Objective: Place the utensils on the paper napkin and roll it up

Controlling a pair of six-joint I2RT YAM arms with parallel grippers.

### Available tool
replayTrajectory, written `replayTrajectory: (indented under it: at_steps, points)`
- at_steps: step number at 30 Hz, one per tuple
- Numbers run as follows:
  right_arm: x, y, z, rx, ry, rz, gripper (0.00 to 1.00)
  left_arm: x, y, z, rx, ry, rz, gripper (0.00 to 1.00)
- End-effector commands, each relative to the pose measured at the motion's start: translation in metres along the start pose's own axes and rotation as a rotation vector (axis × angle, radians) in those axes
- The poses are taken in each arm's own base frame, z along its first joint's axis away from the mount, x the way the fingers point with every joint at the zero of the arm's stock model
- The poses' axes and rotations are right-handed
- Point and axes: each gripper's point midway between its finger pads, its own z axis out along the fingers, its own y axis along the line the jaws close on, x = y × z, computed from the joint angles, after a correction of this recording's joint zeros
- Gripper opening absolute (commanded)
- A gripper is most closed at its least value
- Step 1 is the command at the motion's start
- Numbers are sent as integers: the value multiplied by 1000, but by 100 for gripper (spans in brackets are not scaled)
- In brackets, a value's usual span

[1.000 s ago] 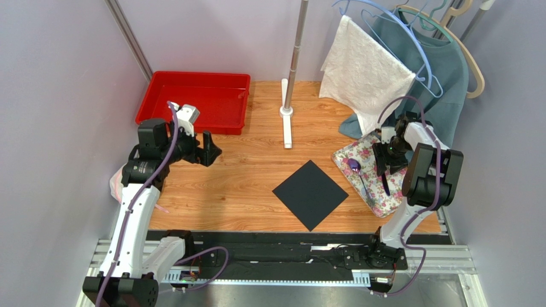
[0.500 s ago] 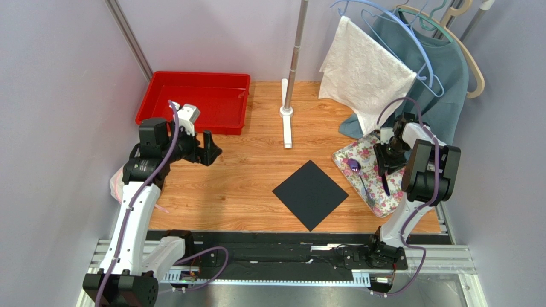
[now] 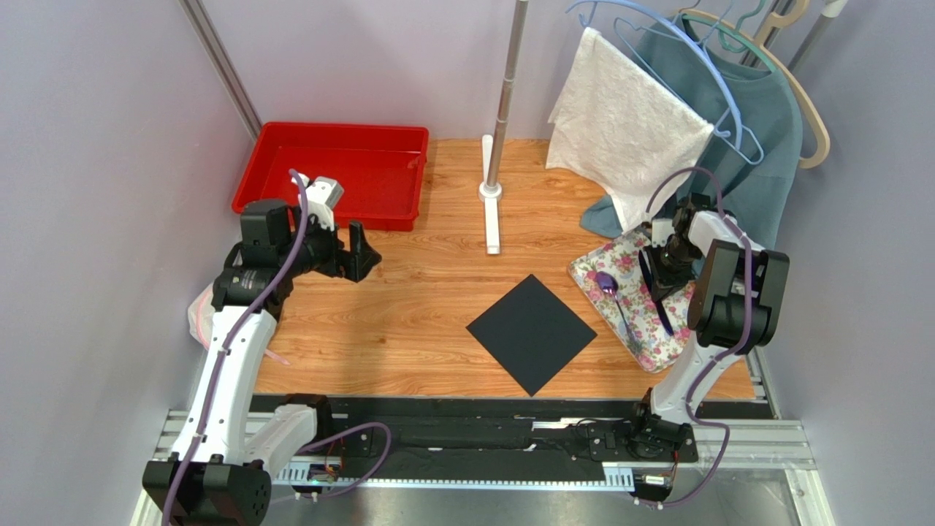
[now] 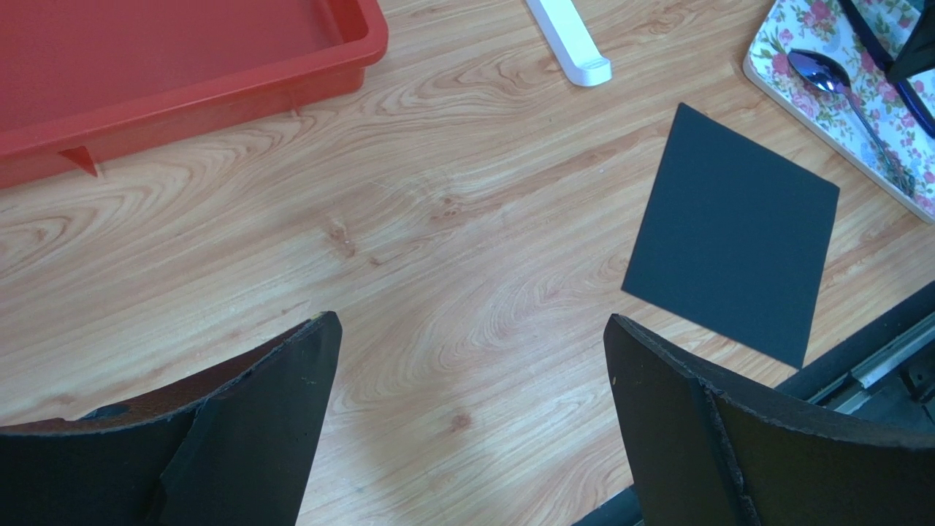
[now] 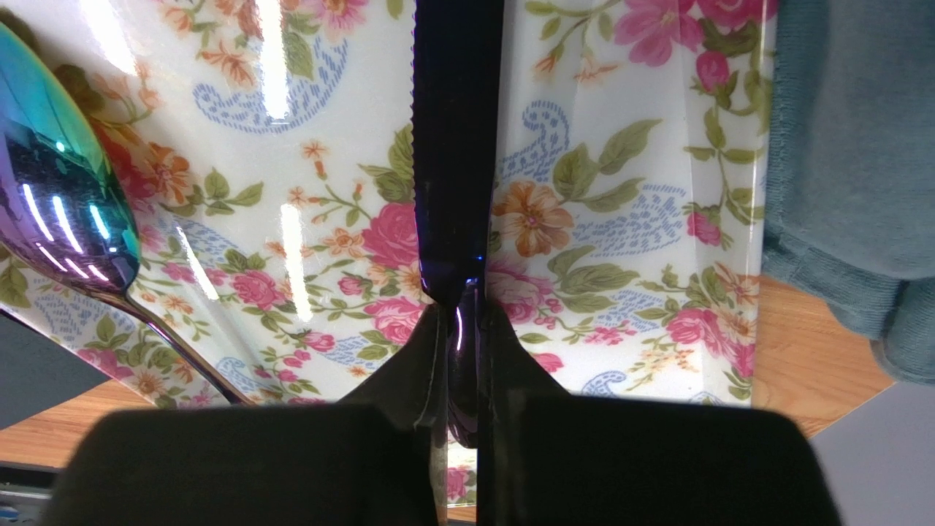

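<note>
- Your right claw [image 5: 461, 329] is pinched together on a dark knife [image 5: 455, 143]; the right wrist view shows both fingers pressed against its slim body, with the saw-toothed blade running away from them.
- You cannot tell from these views whether the knife rests on the floral tray [image 5: 615, 219] or is lifted just off it.
- Just beside the knife, on the side nearer the paper napkin [image 3: 532, 333], a spoon [image 5: 60, 208] with a shiny purple-blue bowl lies on the same tray, apart from your claw.
- The tray sits just to the right of the napkin, its near-left edge close to the napkin's right corner but not touching it.
- The napkin lies flat on the wooden table [image 3: 439, 296], turned like a diamond, with nothing on it.
- Your left claw [image 4: 472, 427] stands with its fingers wide apart and nothing between them, well to the left of the napkin and farther back.
- A red tray [image 3: 329, 164] lies beyond that claw, far back and left of the napkin.
- A white stand foot [image 3: 492, 219] lies behind the napkin.
- A teal garment [image 3: 768, 121] hangs back and right of the napkin, reaching the floral tray's far edge.
</note>
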Motion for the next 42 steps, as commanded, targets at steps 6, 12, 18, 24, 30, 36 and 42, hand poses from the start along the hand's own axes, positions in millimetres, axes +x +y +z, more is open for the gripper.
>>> replayTrajectory:
  at_steps: [6,12,18,24,30,36,42]
  points:
    - [-18,8,-28,-19,-111,43,0,-15,2,-1,-12,-47,3,99]
    - [-27,21,-61,-55,-166,114,0,-15,4,0,-22,-49,-2,99]
    - [-38,55,-85,-91,-203,141,0,-13,7,1,-36,-44,-13,99]
    - [-65,117,-111,-102,-240,122,0,-9,9,3,-44,-29,-29,99]
    - [-70,192,-117,-113,-249,77,0,-5,13,8,-50,-8,-38,99]
    - [-44,237,-96,-85,-199,94,0,0,18,12,-64,21,-46,99]
    - [-18,276,-77,-134,-140,52,0,6,21,15,-77,48,-62,99]
